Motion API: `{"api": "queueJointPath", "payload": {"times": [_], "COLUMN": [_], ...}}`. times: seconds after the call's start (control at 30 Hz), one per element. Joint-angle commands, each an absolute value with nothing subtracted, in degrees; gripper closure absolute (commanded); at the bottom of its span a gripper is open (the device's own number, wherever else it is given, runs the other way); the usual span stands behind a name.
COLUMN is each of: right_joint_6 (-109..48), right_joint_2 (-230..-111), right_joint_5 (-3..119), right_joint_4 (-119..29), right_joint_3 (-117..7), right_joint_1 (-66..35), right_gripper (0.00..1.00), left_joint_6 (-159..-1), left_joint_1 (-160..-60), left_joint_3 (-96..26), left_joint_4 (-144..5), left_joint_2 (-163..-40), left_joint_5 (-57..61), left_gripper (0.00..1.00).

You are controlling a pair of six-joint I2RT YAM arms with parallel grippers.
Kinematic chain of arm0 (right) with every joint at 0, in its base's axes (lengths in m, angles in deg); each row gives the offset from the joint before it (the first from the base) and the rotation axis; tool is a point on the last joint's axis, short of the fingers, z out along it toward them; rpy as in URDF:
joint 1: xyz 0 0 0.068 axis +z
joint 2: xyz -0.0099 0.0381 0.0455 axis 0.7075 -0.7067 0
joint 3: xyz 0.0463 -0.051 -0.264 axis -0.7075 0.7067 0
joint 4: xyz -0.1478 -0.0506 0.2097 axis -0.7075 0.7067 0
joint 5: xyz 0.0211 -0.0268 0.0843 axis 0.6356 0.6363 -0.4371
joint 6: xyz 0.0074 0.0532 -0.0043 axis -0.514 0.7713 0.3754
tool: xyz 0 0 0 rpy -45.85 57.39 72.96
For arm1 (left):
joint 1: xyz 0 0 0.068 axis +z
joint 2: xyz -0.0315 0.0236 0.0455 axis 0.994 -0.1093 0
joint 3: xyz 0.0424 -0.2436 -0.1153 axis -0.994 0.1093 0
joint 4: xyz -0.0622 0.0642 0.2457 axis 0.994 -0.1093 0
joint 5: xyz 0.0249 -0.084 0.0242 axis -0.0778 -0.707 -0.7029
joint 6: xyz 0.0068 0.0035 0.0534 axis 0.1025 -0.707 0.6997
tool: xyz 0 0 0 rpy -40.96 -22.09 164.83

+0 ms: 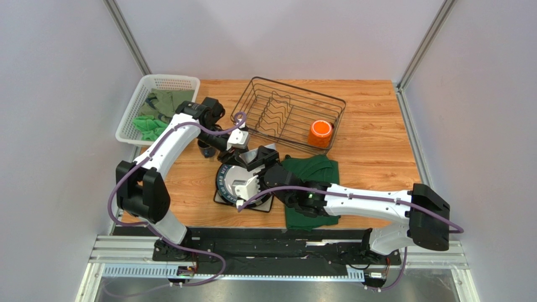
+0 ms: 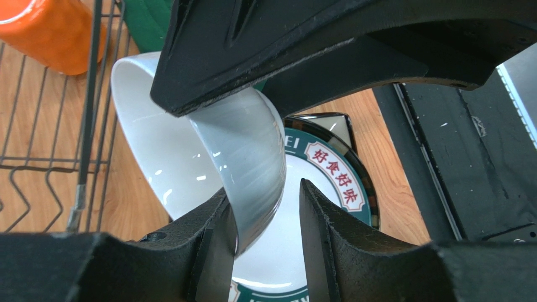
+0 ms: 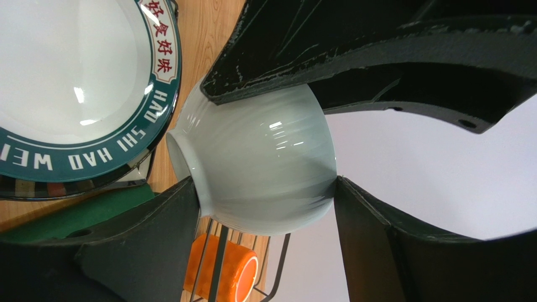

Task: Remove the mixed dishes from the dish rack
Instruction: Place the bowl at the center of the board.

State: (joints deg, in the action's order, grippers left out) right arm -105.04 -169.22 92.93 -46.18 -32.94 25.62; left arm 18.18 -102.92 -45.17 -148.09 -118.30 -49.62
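The white bowl (image 2: 183, 145) hangs tilted in the air between both grippers, above a round dark-rimmed plate (image 1: 225, 180) with red characters on its rim (image 2: 331, 173). My right gripper (image 3: 265, 182) is shut on the bowl (image 3: 258, 163), one finger at its foot and one at its rim. My left gripper (image 2: 263, 189) straddles the bowl's wall. Its inner finger touches the bowl; the outer finger stands off with a gap, so it is open. The orange mug (image 1: 320, 132) lies alone in the dark wire dish rack (image 1: 283, 94). A square-cornered dish (image 2: 337, 123) lies under the round plate.
A dark green cloth (image 1: 313, 179) lies right of the plates, partly under my right arm. A white perforated basket (image 1: 165, 83) holding green cloths stands at the back left. A dark object (image 1: 206, 150), partly hidden behind my left arm, sits left of the rack.
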Motion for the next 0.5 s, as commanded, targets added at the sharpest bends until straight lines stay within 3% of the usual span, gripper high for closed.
{"api": "queueJointPath", "payload": {"times": [0.0,0.2,0.4,0.47], "right_joint_6": [-106.6,-106.8,-107.0,-107.1], "right_joint_2": [-169.0,-169.2,-169.4,-169.8], "right_joint_5": [95.5,95.8,96.3,96.5], "right_joint_4": [-53.0,-53.4,-53.8,-53.8], "right_joint_3": [-36.4,-36.3,-36.3,-36.0], "right_joint_1": [26.1,26.2,26.2,26.2], "right_gripper": [0.32,0.32,0.31,0.29], "left_joint_6": [20.3,19.6,18.1,17.4], "left_joint_1": [-104.3,-105.1,-105.5,-105.5], "left_joint_3": [-43.6,-42.8,-42.3,-42.5], "left_joint_4": [-167.6,-167.6,-167.6,-167.6], "left_joint_2": [-119.0,-119.5,-119.4,-119.3], "left_joint_5": [-53.2,-53.9,-53.8,-53.6], "left_gripper": [0.53,0.67,0.98,1.0]}}
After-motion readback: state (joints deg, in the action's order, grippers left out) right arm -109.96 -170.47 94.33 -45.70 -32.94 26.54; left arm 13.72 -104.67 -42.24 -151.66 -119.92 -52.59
